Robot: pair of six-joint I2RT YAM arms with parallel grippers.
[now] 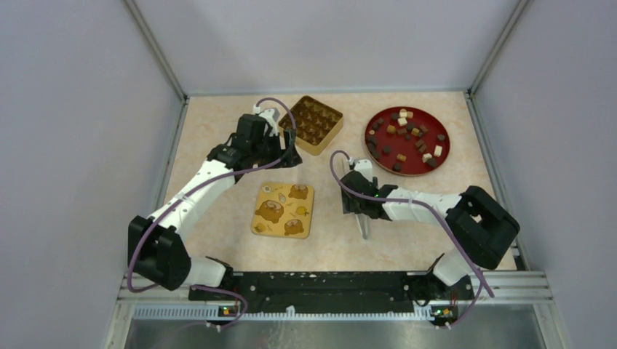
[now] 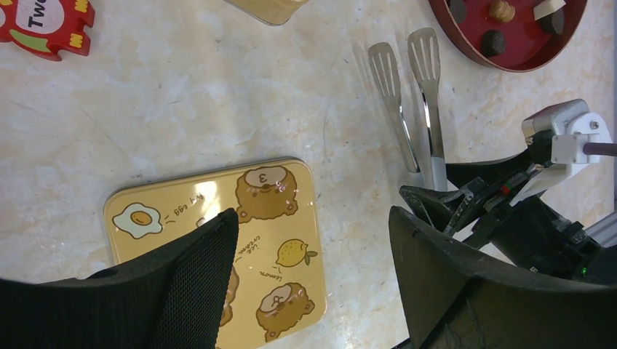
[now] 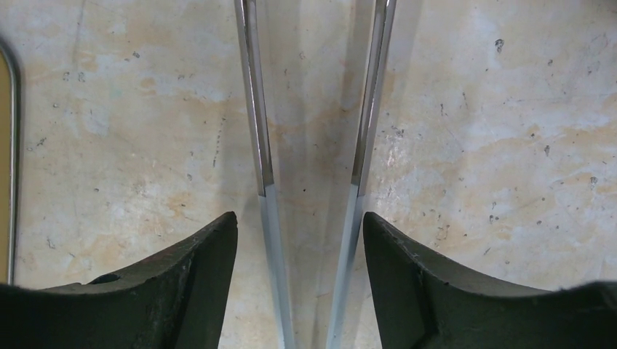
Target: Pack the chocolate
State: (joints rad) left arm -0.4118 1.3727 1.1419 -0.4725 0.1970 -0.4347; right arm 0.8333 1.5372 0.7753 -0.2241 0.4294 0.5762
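As right pincer (image 3: 300, 218) straddles tongs (image 3: 255, 109) (jaws apart), chocolate (image 1: 402, 121) on plate (image 1: 428, 116).

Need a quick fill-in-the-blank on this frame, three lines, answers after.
The chocolate lies on a round ____ plate.
Two arms of the metal ____ run between the right gripper's open jaws.
The gold box stands open; its yellow ____ lies apart on the table.
Missing: red; tongs; lid.

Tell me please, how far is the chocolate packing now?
Done: the lid lies off the box. In hand: the open right hand straddles the tongs, not gripping them yet. Left: many chocolate pieces lie on the plate; the box's filling is unclear.
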